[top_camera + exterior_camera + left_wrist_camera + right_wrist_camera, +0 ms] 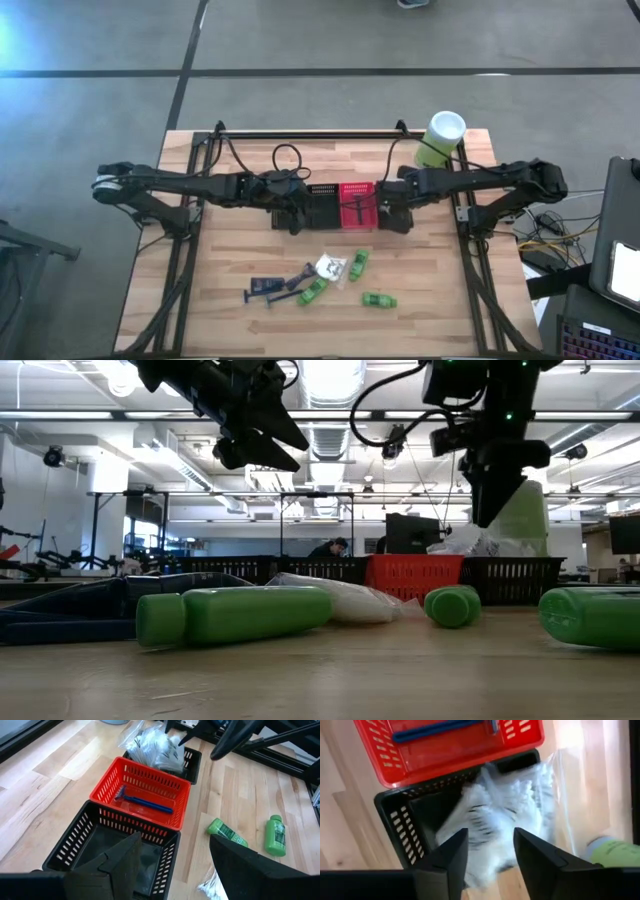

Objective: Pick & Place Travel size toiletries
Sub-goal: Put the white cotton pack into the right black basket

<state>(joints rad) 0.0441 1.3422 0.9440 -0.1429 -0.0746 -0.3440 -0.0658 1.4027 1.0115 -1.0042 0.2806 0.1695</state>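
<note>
Right gripper (487, 855) spread above white crinkly plastic packets (505, 815) in black mesh basket (400, 820); lift straight up, clear. Left gripper (175, 860) spread, waiting over empty black basket (75, 840).

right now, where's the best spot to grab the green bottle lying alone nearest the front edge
Probably its body, mid-length, from straight above. The bottle lies flat on the table, long axis across it, apart from the other items, so pincer fingers can close across its narrow width. The cap end looks thinner and likelier to slip.
</note>
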